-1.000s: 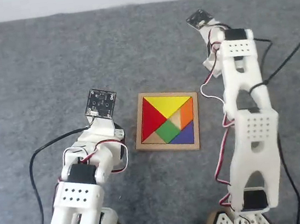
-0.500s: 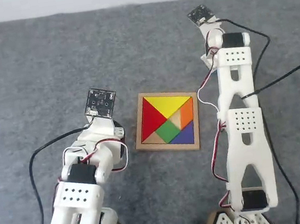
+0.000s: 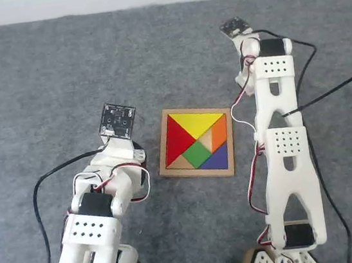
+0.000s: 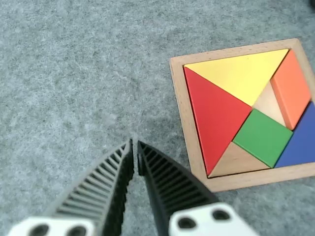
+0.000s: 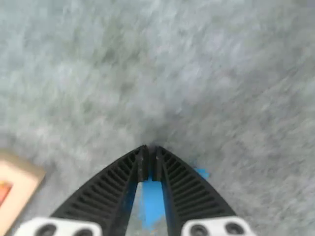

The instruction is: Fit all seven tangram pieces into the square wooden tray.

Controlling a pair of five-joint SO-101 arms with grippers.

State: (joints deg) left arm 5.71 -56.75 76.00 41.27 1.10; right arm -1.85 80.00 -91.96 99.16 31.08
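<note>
Tray (image 3: 162, 145) sits on grey felt counter (image 3: 39, 78), near the left fingers (image 4: 129, 152), ahead of them and off toward the other arm, not touching. Tray corner (image 5: 15, 177) also lies near the right fingers (image 5: 141, 157), back and to one side of them.

Left arm (image 3: 99, 213) parked beside tray. Right arm (image 3: 285, 149) stretched out straight past tray; a second ago its links were kinked and skewed, now lined up, wrist shifted slightly. Left arm and tray same as before.

Six pieces lie flat inside the frame:
- red triangle (image 4: 211, 118) and yellow triangle (image 4: 236, 71), the big two, on the side nearest the left fingers
- blue piece (image 4: 300, 147)
- orange piece (image 4: 293, 88)
- green square (image 4: 262, 137)
- one plain wood triangle (image 4: 236, 161),

One triangular gap visible, small blue piece loose on counter.

Left fingers together, holding nothing. Right fingers closing, down at the felt; small blue piece (image 5: 152, 196) shows between them.

Judgement: puzzle looks one piece short, the right arm's straightening reads as another pick, not backing off. Small blue piece left to place.
</note>
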